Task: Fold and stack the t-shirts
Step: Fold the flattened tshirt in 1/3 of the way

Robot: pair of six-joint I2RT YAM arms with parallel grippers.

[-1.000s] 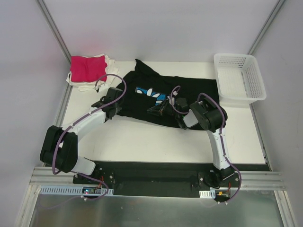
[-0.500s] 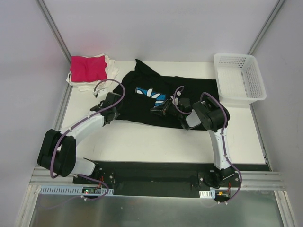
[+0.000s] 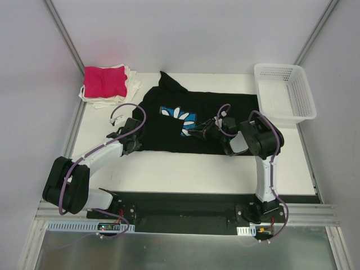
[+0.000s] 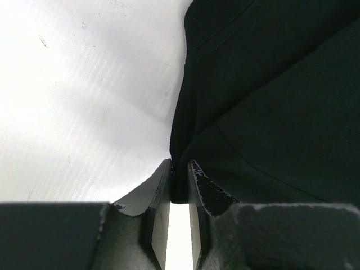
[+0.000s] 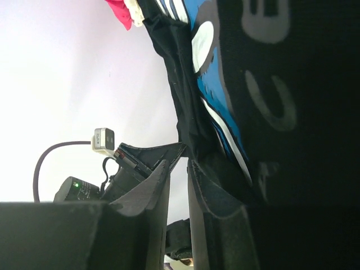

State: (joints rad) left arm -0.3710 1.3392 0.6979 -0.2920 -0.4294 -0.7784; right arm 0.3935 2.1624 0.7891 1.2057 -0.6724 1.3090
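Both arms have shifted since a sec ago: L gripper (image 3: pixel 134 145) has come back toward the near edge along the shirt's left side, and R gripper (image 3: pixel 197 128) has slid toward the right edge. The black tee (image 3: pixel 225 109) now lies flatter, w/ more of its blue daisy print (image 3: pixel 179 115) showing. It's spread mid-worktop (image 3: pixel 185 169), nearer the far edge, its right side just beside the white mesh basket (image 3: pixel 284 93) in the far right corner. L jaws are pinched almost together on the tee's left border; in the wrist view the cloth edge runs between the fingers (image 4: pixel 160 188). R jaws are likewise narrow but empty, just over the black cloth right by the print, approx mid-shirt. Pink tee (image 3: pixel 105 81) lies folded atop the white tees (image 3: pixel 134 84) in the far left corner, near the black tee's sleeve, not touching as far as I can tell.
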